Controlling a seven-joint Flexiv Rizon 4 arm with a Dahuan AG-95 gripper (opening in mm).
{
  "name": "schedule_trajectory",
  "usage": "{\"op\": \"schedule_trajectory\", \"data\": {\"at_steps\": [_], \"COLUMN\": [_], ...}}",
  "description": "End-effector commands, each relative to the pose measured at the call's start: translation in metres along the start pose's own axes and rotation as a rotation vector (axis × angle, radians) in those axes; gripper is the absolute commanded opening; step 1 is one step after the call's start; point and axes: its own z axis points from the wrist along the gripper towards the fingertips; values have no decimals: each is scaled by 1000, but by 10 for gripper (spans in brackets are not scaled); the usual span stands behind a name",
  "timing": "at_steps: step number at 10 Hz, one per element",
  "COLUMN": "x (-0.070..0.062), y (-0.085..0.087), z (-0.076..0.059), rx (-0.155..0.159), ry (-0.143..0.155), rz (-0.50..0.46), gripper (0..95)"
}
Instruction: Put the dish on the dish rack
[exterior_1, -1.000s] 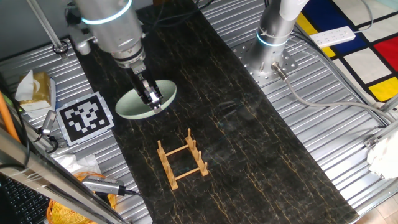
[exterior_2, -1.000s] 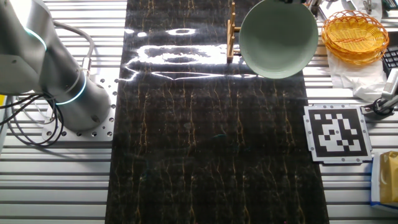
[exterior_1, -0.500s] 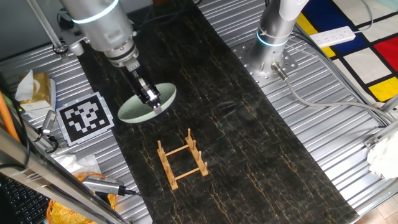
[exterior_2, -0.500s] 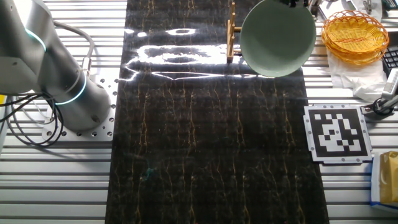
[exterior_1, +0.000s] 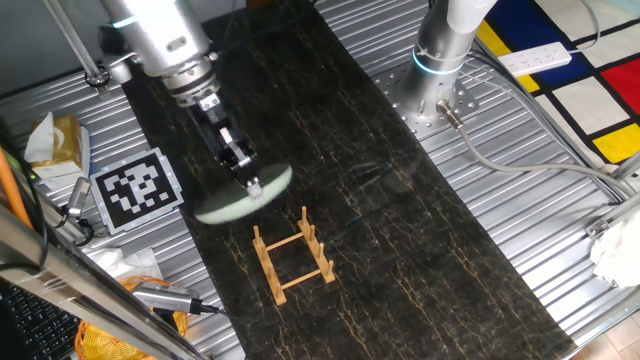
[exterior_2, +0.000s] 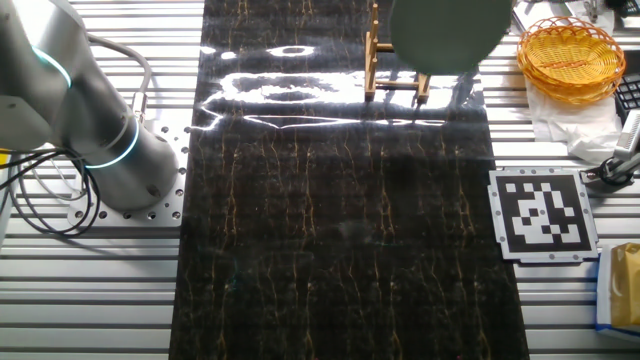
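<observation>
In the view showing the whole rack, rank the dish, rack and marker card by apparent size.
1. Dish: looks widest, though it is motion-blurred and held above the table, nearer the camera, so this is unsure.
2. Marker card and rack: about alike in extent; I would not rank them.
The gripper holds the dish.

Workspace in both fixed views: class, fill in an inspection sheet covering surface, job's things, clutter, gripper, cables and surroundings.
Surface: dark marbled mat on a ribbed metal table.
Job's things: dish blurred, held above the mat, not on the dish rack; rack upright, unloaded.
Clutter: marker tag, wicker basket, yellow box.
Gripper: gripper fingers shut on the dish rim.
Cables: grey hose right; black cables by second arm base.
Surroundings: coloured floor mat, power strip.
</observation>
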Motion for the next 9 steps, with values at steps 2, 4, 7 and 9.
{"op": "schedule_trajectory", "data": {"at_steps": [2, 4, 7, 9], "x": [5, 7, 7, 7], "y": [45, 47, 38, 32], "z": [17, 19, 23, 25], "rx": [-131, -157, -148, -130], "ry": [-89, -100, -101, -93], "rz": [110, 89, 83, 69], "gripper": [0, 0, 0, 0]}}
